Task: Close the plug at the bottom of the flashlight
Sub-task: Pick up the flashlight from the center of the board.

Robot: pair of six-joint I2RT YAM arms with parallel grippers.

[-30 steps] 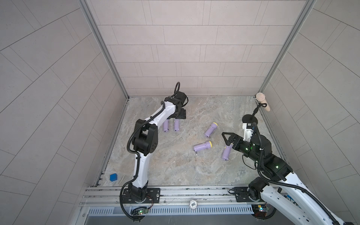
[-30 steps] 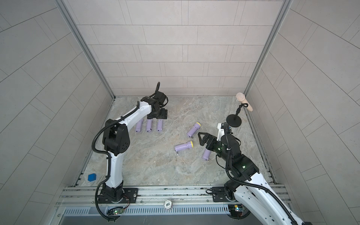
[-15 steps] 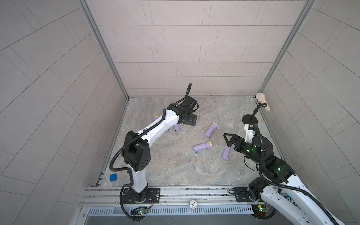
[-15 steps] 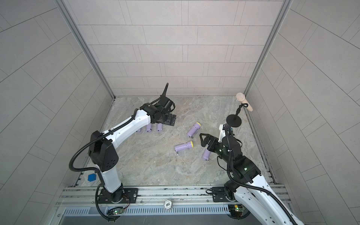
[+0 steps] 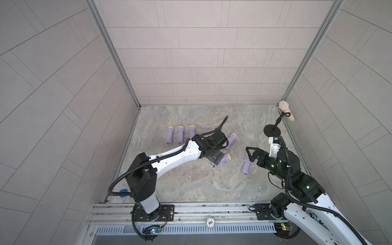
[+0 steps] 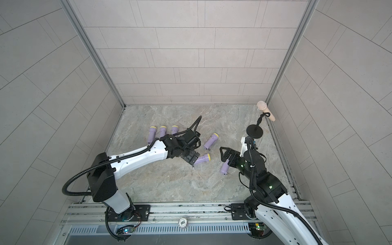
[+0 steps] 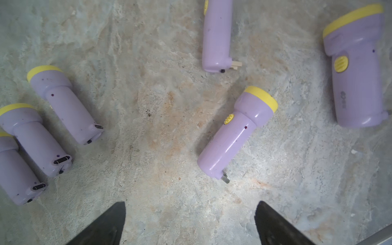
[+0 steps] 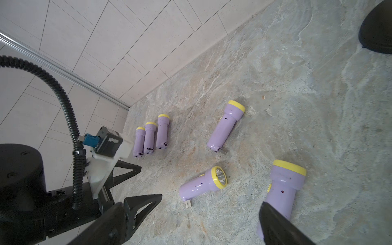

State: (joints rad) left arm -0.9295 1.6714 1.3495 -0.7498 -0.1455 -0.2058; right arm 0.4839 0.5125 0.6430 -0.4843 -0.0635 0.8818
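Task flashlight lies on its side mid-tabletop, yellow head pointing away from the left gripper. Its plug sticks out of the base. The left gripper is at that base end, not touching it, jaws wide apart and empty. Right gripper jaws are also wide apart and empty, above the body of a second flashlight nearby. Third flashlight lies just beyond, plug out too. Row of three is further left, plugs flush.
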